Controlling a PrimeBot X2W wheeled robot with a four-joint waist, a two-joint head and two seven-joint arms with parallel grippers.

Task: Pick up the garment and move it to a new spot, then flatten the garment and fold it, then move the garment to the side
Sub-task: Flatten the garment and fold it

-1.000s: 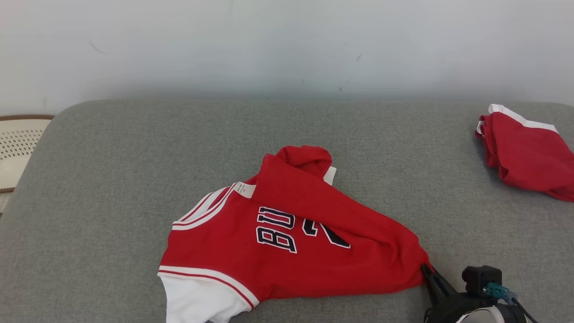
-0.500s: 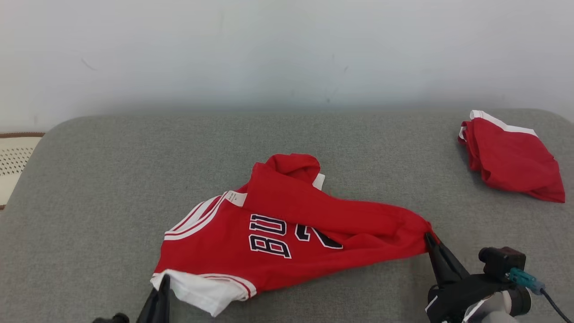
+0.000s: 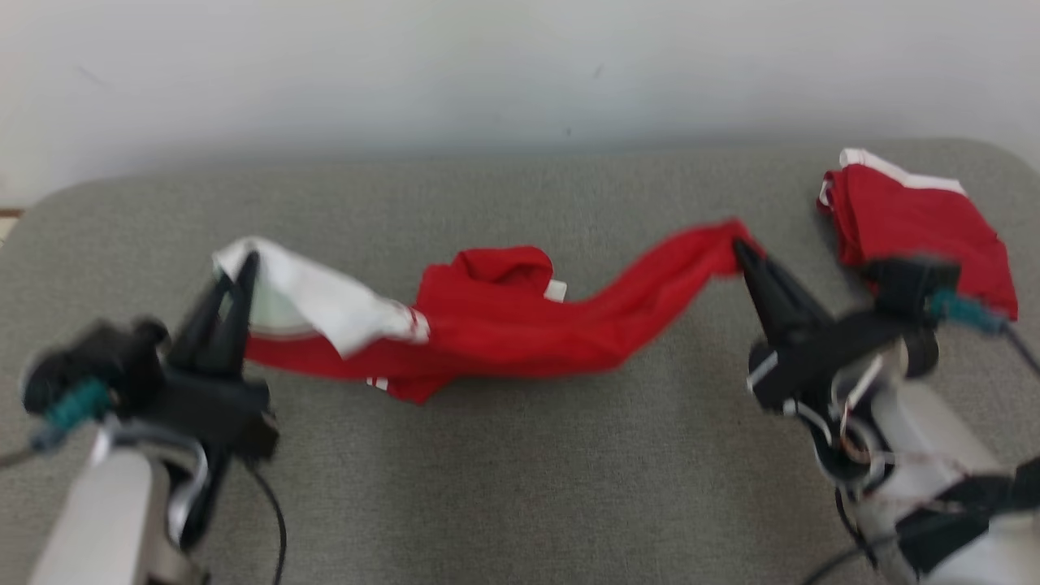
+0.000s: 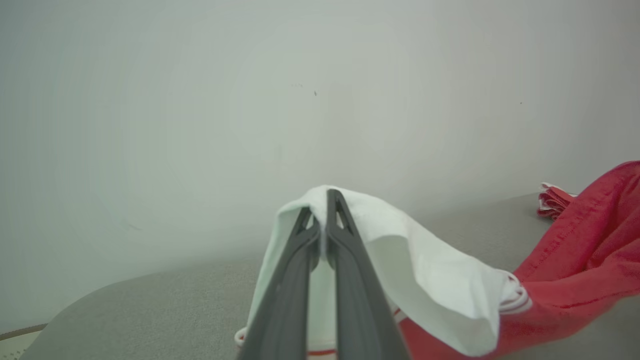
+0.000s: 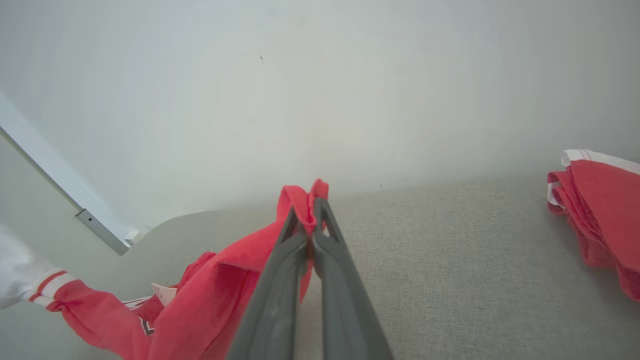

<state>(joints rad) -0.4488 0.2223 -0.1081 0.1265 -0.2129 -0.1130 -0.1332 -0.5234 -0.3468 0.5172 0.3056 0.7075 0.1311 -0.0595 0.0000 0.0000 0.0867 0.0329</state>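
Red cloth with one white sleeve, the garment hangs strung between the two grippers across the middle of the head view. It dips at the centre of the frame, where it is bunched into a lump. The frame is blurred, so I cannot tell whether that low part touches the grey upholstered surface.

At centre left, the left gripper has its two dark fingers pinched together on the white sleeve end. In the left wrist view the left gripper stands at mid-frame with the white cloth draped over and behind its tips. The garment turns red as it trails to the lower right.

At upper right of centre in the head view, the right gripper is clamped on a narrow red tip of the cloth. The right wrist view shows the right gripper closed on a small red fold, with the garment falling away to the lower left.

A second red garment, folded and white-trimmed, lies at the upper right of the head view on the same surface, apart from the held one. A pale wall fills the top of the frame.
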